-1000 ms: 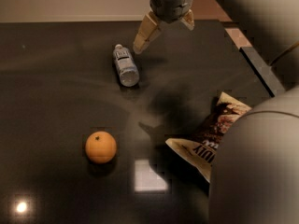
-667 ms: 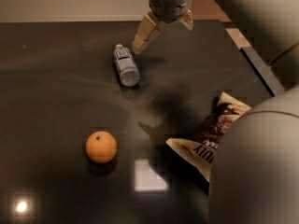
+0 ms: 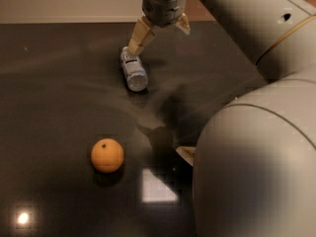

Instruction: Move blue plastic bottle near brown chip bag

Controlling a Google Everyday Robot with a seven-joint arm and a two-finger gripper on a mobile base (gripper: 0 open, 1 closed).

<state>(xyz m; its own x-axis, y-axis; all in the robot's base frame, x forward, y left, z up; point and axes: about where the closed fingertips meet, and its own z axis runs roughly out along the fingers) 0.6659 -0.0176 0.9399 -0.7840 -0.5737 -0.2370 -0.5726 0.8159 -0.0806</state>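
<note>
The blue plastic bottle (image 3: 134, 71) lies on its side on the dark table, cap end pointing away from me. My gripper (image 3: 161, 34) hangs just above and to the right of the bottle's cap end, open and empty, and its left finger (image 3: 140, 37) is close over the cap. The brown chip bag is almost wholly hidden behind my arm. Only a cream corner (image 3: 185, 154) of it shows at centre right.
An orange (image 3: 107, 155) sits on the table (image 3: 59, 83) at front left. My large grey arm (image 3: 256, 152) fills the right side of the view. A bright light reflection (image 3: 158, 185) lies on the tabletop near the front.
The gripper has shifted a little left and down toward the bottle's cap end. My arm has swung in and now covers most of the chip bag. The bottle and the orange have not moved.
</note>
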